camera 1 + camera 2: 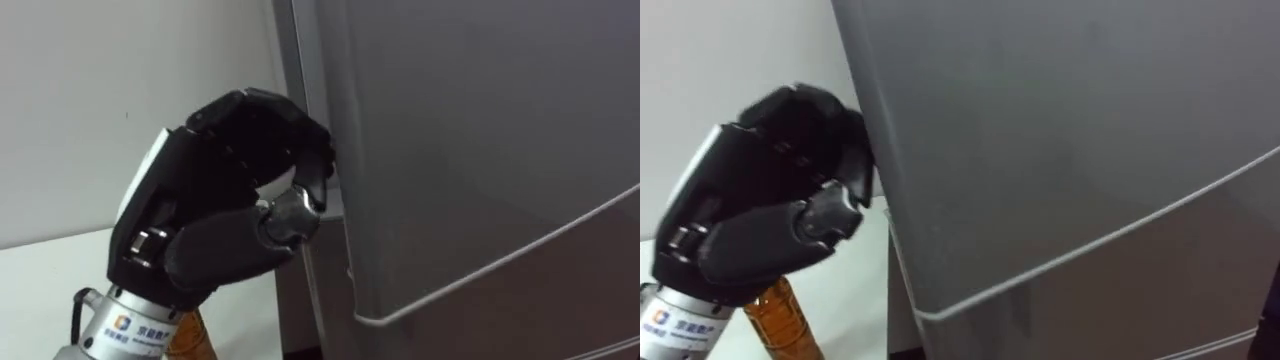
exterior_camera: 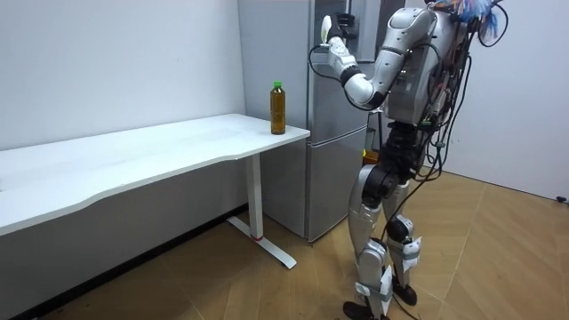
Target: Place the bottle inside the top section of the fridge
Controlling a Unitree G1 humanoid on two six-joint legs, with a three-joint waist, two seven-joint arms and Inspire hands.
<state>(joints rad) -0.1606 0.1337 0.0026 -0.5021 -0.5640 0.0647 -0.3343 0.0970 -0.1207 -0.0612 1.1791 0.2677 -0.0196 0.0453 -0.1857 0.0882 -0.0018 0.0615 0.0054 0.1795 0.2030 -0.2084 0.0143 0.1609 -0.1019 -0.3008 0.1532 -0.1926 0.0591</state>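
Left hand (image 1: 215, 215): mine, closest to the lens, raised at the left edge of the fridge (image 2: 333, 178). The fingers are curled, their tips hooked on the edge of the upper door (image 1: 480, 130), the thumb bent beneath them.
Door: I can make out no gap at its edge. The seam to the lower door slants away below my hand.
Bottle (image 2: 278, 108): upright on the corner of the table (image 2: 160, 147), just beside the fridge, cap on, unheld.
Bottle from hand: almost straight below my wrist, its long axis vertical.
Nearer arm: the left, busy with the door.
Step, as I judge it: opening the door. The bottle is not yet picked up.
Watch point: my forearm sits above the cap, so I should pull out, not down.
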